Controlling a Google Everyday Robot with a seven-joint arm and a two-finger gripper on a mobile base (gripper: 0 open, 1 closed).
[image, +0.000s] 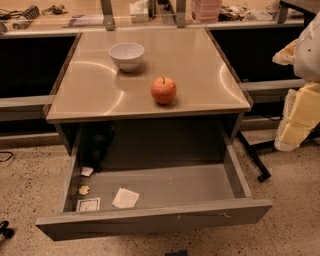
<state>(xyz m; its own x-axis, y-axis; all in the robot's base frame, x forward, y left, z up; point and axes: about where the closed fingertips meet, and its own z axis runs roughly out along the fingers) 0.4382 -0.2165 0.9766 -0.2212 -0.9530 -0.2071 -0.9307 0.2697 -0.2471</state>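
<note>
Drawer middle free; dark clutter blocks left; apple, bowl obstruct tabletop.

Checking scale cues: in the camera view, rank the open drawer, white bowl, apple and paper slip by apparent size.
1. open drawer
2. white bowl
3. apple and paper slip look alike; the slip lies nearer the camera, so unranked.
The gripper hangs at the right edge, beside the table.

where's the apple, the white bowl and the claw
apple (163, 91), camera view, middle of its red side
white bowl (127, 62), camera view, front of its outer wall
claw (177, 253), camera view, pale fingers at the right edge, just beside the table
</note>
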